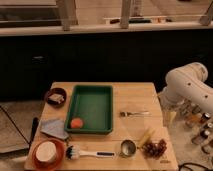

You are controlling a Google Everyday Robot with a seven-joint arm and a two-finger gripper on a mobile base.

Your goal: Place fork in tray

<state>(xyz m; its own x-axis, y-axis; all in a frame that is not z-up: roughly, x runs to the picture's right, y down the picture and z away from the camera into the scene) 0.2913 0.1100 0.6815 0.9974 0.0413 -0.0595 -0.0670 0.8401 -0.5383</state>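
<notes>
The fork [134, 113] is a slim silver one lying flat on the wooden table [135, 95], just right of the tray, handle pointing right. The tray [91, 108] is a large dark green rectangle in the middle of the table, with a small orange ball [76, 123] in its near left corner. My white arm [187, 85] comes in from the right. My gripper [170, 117] hangs down at the table's right edge, to the right of the fork and apart from it.
A small dark bowl [56, 97] sits left of the tray. A grey cloth [54, 128], an orange plate [47, 153], a white-handled dish brush [88, 152], a metal cup [128, 148], a yellow item [146, 137] and reddish grapes [158, 148] lie along the front. Bottles [199, 127] stand off the table at right.
</notes>
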